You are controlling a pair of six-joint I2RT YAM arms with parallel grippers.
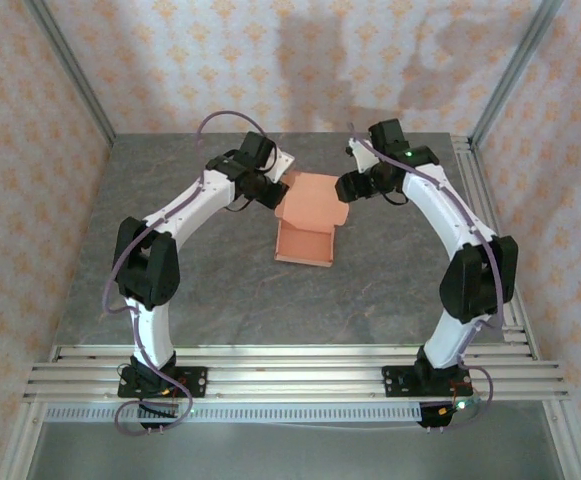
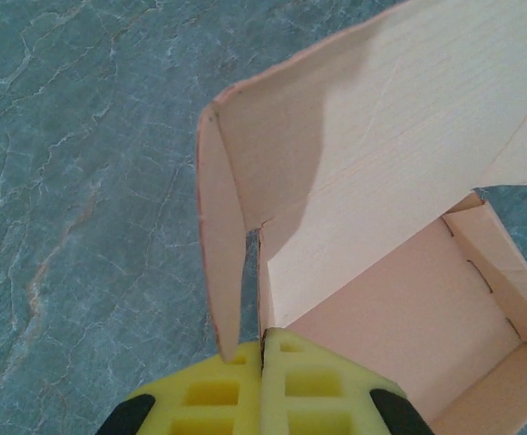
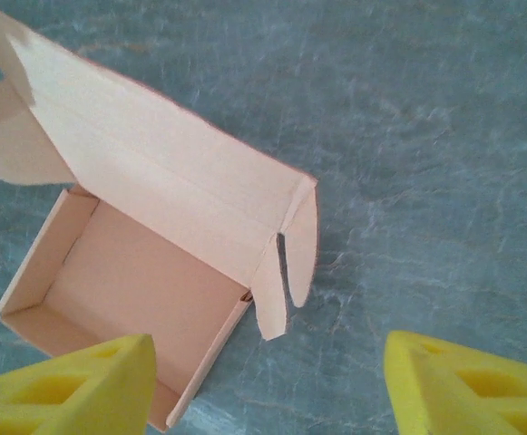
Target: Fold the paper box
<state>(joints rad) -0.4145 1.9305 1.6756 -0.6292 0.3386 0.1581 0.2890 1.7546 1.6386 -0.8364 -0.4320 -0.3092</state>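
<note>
paper box (image 2: 381, 163) lid: cut off by the top and right edges of the left wrist view.
left gripper (image 2: 263, 385): the fingers are cut off at the bottom edge; the pinched card edge is hidden between them.
right gripper (image 3: 270, 344): both fingers are cut off at the bottom edge.
tray wall, right wrist view: partly hidden behind one finger.
top view: fingertips cannot be made out.

high overview, wrist cameras close on box (image 1: 308, 205)

One salmon-orange paper box (image 1: 308, 220). One grey, marble-patterned worktop (image 1: 220, 290). Two white-and-black robot arms, a left arm (image 1: 185, 212) and right arm (image 1: 452, 215). Two yellow-padded tools: left tool (image 2: 263, 349), right tool (image 3: 268, 337).
</note>
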